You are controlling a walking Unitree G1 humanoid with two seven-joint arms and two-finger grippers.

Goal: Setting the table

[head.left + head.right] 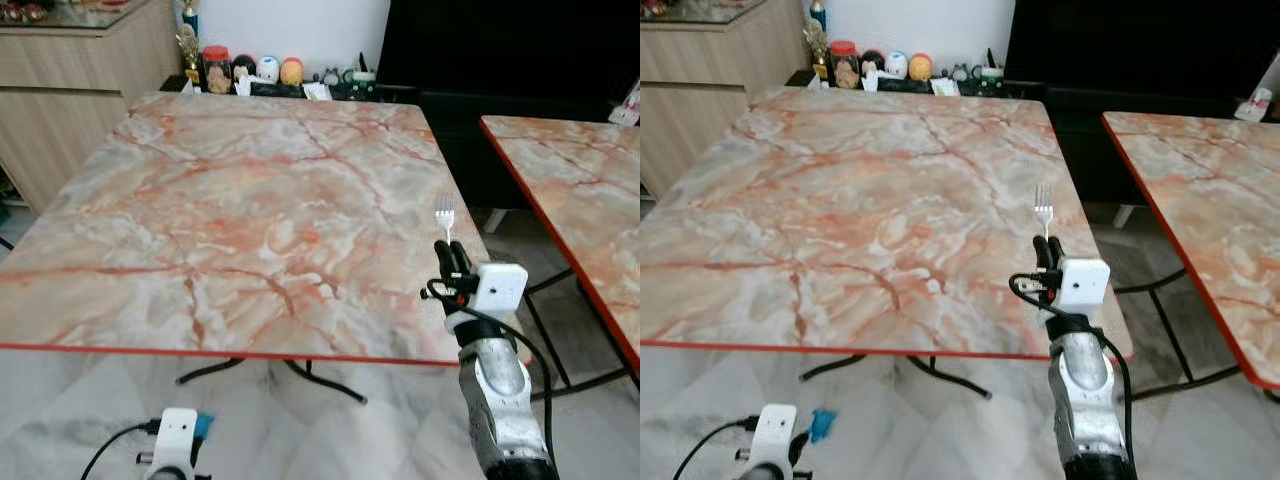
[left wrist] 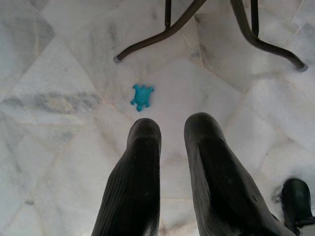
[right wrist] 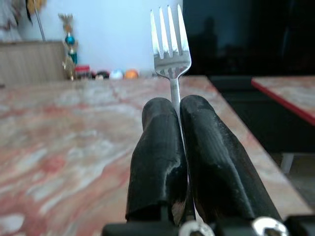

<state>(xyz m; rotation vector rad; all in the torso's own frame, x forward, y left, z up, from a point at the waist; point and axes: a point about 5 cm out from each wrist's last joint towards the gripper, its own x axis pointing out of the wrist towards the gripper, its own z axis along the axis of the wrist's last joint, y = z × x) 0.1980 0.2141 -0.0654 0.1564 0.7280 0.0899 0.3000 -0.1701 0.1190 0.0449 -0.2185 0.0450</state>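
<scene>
Fork held upright at the worktop's near right corner.
My right claw [image 1: 452, 256] is pinching the fork [image 3: 170, 44] tight by its thin handle above the marble worktop [image 1: 230, 200]; it may pivot or slip, or land off the edge.

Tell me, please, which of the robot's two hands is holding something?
The right hand, raised at the table's near right edge, pinches a fork upright; the left hand hangs open above the floor.

Broad pink-veined marble tabletop with red edge [image 1: 250, 200] bare across its whole surface, row of small jars and round figurines [image 1: 250, 72] crowding the ledge past its far edge, second matching marble table [image 1: 580, 190] to the right, narrow floor gap between them, black curved table legs [image 2: 206, 29] and small turquoise turtle toy [image 2: 142, 96] on the white marble floor [image 2: 59, 147]
</scene>
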